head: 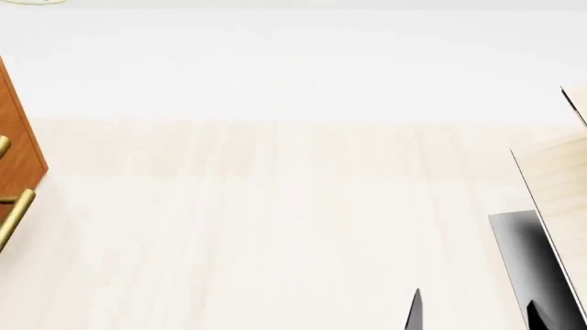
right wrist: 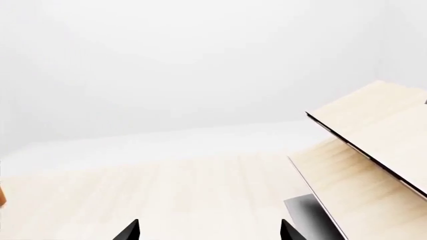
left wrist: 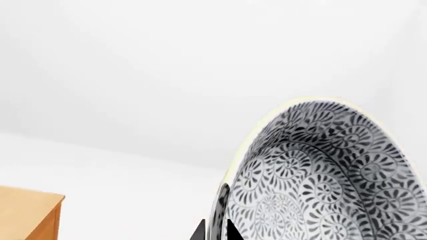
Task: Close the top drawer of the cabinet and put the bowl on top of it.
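Observation:
The bowl, white with a fine grey-blue floral pattern, fills the left wrist view, tilted on edge. My left gripper is shut on its rim, one black fingertip on each side of the wall. A corner of reddish-brown wood lies beyond it. In the head view only a sliver of the cabinet shows at the left edge, with two brass handles. I cannot tell whether the top drawer is shut. My right gripper is open over the pale table with nothing between its fingers.
A pale wooden rack on a black base stands at the right, close to my right gripper's fingertip. The rack also fills the right wrist view's side. The light wooden tabletop stretches between the cabinet and the rack.

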